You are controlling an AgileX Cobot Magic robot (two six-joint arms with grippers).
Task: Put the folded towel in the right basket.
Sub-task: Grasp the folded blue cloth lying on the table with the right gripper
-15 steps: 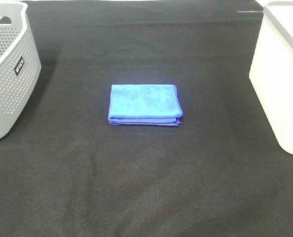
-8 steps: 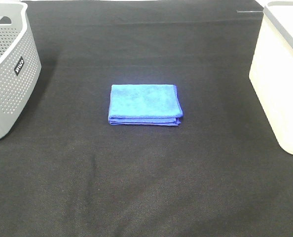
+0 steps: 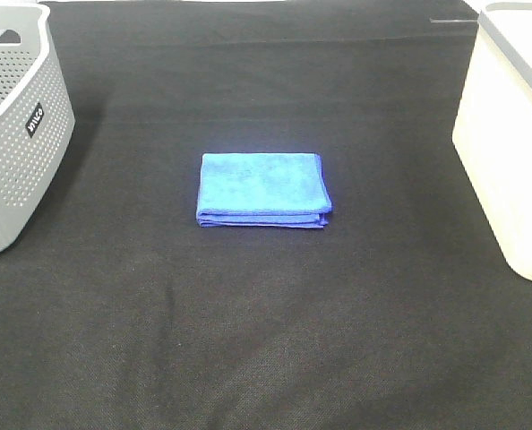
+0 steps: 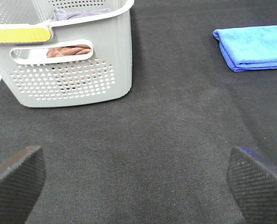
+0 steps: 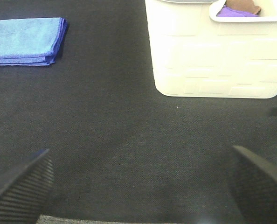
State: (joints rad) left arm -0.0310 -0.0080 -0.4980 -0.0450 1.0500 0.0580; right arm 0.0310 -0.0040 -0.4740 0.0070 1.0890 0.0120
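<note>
A folded blue towel (image 3: 262,189) lies flat on the black table in the middle of the exterior view; it also shows in the left wrist view (image 4: 255,47) and in the right wrist view (image 5: 25,40). The right basket (image 3: 512,134) is white and stands at the right edge; the right wrist view shows its wall (image 5: 213,60) with purple and brown cloth inside. My left gripper (image 4: 138,179) is open and empty, well short of the towel. My right gripper (image 5: 138,184) is open and empty over bare cloth. Neither gripper shows in the exterior view.
A grey perforated basket (image 3: 15,125) stands at the left edge; the left wrist view shows it (image 4: 68,60) holding brown and grey cloth. The black table cloth (image 3: 266,340) covers the whole surface.
</note>
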